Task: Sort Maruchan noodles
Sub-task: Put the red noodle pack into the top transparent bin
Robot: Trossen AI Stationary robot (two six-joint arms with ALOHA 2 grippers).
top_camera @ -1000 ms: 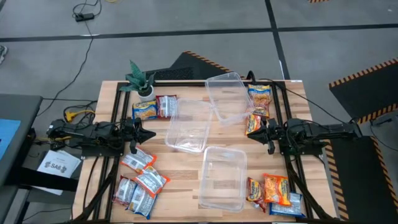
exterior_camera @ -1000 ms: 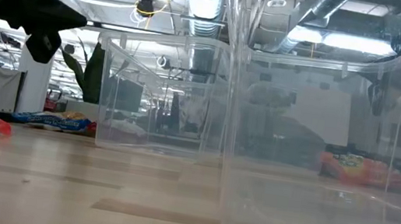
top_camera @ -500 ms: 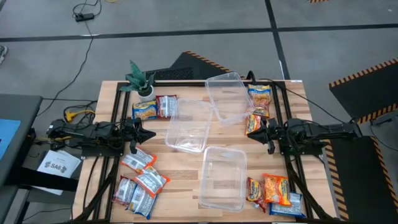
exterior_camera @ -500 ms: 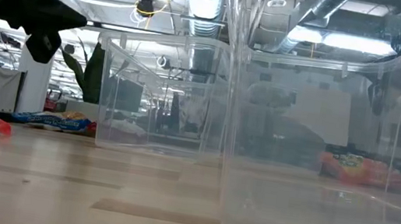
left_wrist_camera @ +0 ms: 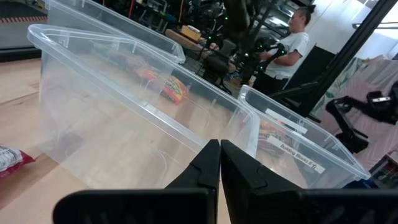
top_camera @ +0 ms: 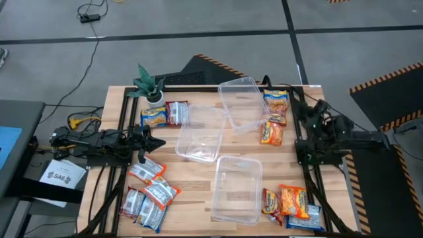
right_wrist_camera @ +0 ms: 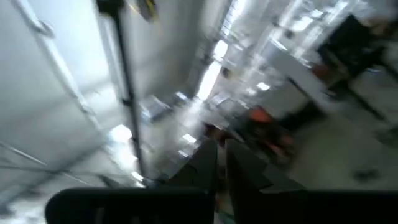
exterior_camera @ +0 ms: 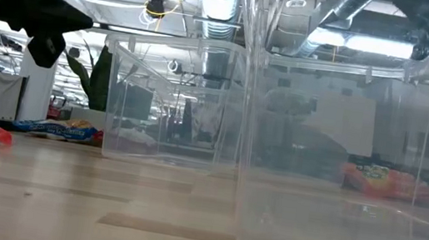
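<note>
Maruchan noodle packets lie in groups on the wooden table. Orange ones (top_camera: 276,100) are at the far right. More orange ones (top_camera: 291,201) are at the near right. Red/silver ones (top_camera: 149,193) are at the near left. A blue-and-yellow packet (top_camera: 154,117) and a red one (top_camera: 176,112) are at the far left. My left gripper (top_camera: 156,142) is shut and empty, left of the middle clear tub (top_camera: 200,133). My right gripper (top_camera: 305,112) is raised near the right edge, part open and empty (right_wrist_camera: 217,157).
Three clear plastic tubs stand mid-table: one in the middle, one at the far side (top_camera: 241,102) and one at the near side (top_camera: 236,188). A small potted plant (top_camera: 150,87) stands at the far left corner. A person (left_wrist_camera: 292,43) shows in the room beyond the table.
My right arm has pulled back from an orange packet toward the table's right edge and has swung up and toward the far side. Its wrist view now looks up at the room. The packet lies free on the table. My left arm has kept still.
</note>
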